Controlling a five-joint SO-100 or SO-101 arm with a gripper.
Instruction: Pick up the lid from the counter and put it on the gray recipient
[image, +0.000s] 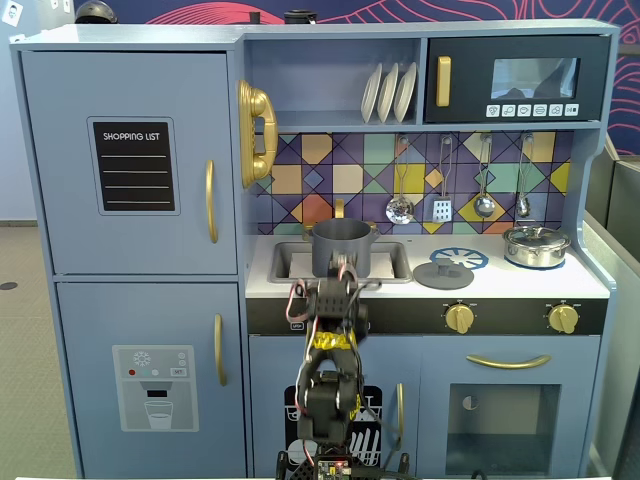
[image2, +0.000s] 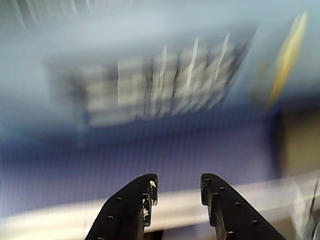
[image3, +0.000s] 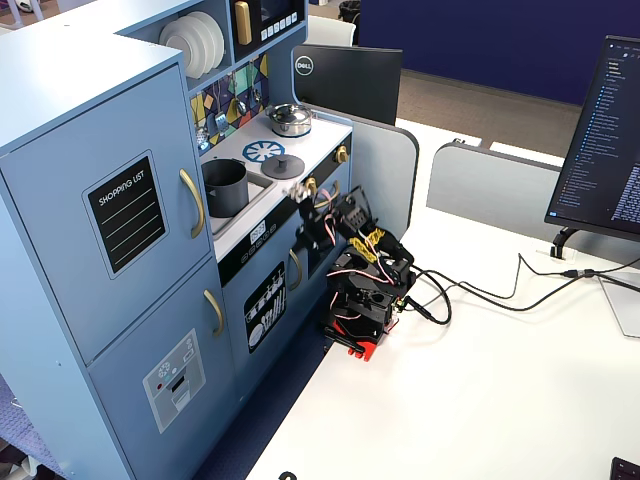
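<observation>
Currently lid (image: 443, 273) flat on counter (image: 590, 285), just right of sink holding gray recipient (image: 341, 247). Looks light, rigid, matte plastic; flat rim gives little purchase, so central knob judged best grip. Fingers (image2: 176, 185) part-open, empty, below counter level.

The lid (image: 443, 273) and the gray recipient (image: 341, 247) look matt dark gray. The silver pot (image: 536, 245) at the counter's right edge is shiny metal. The door handles (image: 211, 201) are glossy gold. The black gripper (image2: 176, 189) fingers look like layered printed plastic.
</observation>
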